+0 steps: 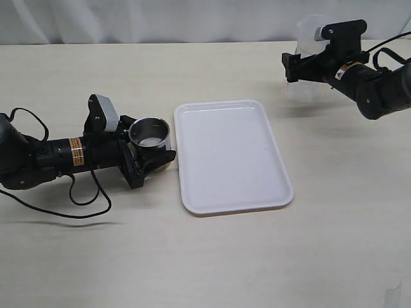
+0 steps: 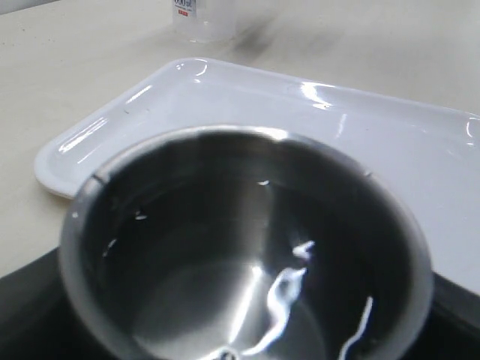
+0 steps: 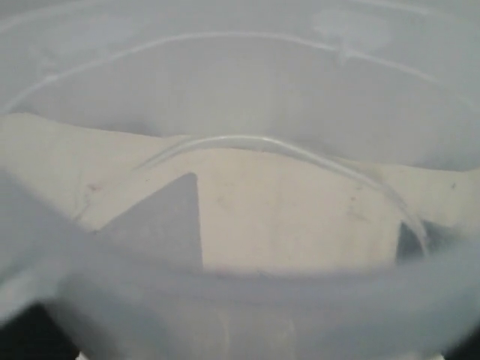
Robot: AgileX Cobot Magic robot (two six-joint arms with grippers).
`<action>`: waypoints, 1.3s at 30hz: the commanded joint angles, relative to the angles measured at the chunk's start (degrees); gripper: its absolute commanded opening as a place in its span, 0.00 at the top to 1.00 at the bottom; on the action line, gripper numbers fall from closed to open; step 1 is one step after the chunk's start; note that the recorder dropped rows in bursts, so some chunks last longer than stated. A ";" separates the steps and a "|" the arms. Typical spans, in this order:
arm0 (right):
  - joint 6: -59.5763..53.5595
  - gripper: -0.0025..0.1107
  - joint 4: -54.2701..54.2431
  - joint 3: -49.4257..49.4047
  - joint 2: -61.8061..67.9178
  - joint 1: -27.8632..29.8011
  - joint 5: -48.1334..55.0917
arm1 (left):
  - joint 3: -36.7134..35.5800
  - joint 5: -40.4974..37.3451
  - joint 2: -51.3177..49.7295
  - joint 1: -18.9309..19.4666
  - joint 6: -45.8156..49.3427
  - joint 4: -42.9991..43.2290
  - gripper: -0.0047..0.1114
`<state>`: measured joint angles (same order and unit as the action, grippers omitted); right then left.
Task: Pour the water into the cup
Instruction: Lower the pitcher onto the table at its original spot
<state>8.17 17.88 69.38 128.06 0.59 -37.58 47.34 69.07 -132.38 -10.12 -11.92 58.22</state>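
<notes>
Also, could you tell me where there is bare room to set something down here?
The white tray is bare, as is the table nearer the camera and between tray and tumbler. Crowded: beside the tray where the left claw holds the cup, and around the tumbler at the right claw.

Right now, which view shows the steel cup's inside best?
Left wrist view: the steel cup fills the frame, inside plainly visible. Exterior shows it small, in the left gripper. Right wrist shows only the plastic tumbler.

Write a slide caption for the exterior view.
Left gripper holds the steel cup beside the white tray; right gripper stands open around the plastic tumbler.
</notes>
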 commanded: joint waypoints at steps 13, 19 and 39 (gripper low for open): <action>1.94 0.01 4.24 -0.24 -6.71 -0.04 3.58 | 0.29 0.90 0.13 -0.17 -0.40 -0.35 0.96; 1.94 0.01 4.24 -0.61 -6.82 -0.04 3.59 | 0.29 0.90 0.13 -0.17 -0.40 -0.24 0.96; -1.81 0.01 0.36 -16.37 -11.61 0.90 -10.95 | 0.29 0.90 0.13 -0.17 -0.40 0.12 0.96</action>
<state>7.47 19.45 53.90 117.05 1.10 -47.56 47.34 69.07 -132.38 -10.12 -11.92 58.22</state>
